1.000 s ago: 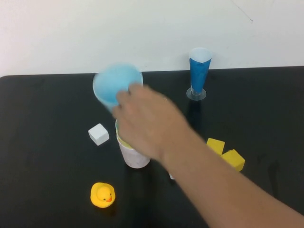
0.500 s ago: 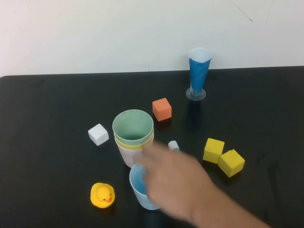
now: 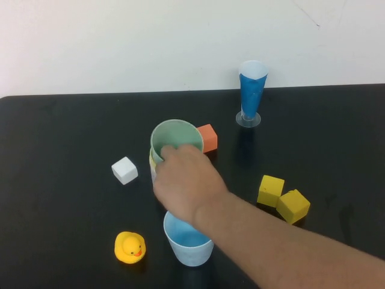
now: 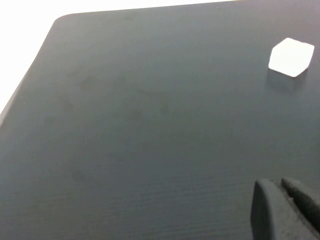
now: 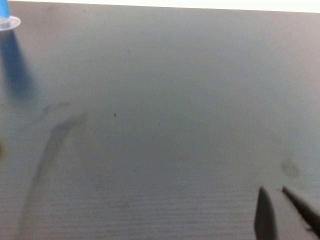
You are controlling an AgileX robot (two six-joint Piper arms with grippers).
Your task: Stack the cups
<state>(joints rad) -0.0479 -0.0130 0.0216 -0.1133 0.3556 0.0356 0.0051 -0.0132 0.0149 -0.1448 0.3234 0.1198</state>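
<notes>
A person's bare hand (image 3: 183,180) reaches in from the front right and grips the pale green cup (image 3: 174,137) at the table's middle. Only a sliver of the yellow cup (image 3: 151,161) shows under it. The pink cup is hidden behind the hand. The light blue cup (image 3: 187,241) stands upright by itself near the front edge, partly under the wrist. Neither robot arm appears in the high view. My left gripper (image 4: 277,184) hovers shut over bare black table, with nothing in it. My right gripper (image 5: 272,190) is also shut over bare table.
A white cube (image 3: 124,170) (image 4: 291,57) lies left of the cups, with an orange cube (image 3: 208,136) behind them. Two yellow cubes (image 3: 271,189) (image 3: 293,205) lie at the right. A rubber duck (image 3: 130,247) sits front left. A tall blue cone glass (image 3: 252,91) (image 5: 6,22) stands at the back.
The hand carried the blue cup from the back to the front and set it down. It then moved onto the green cup, which now sits higher and farther back.
</notes>
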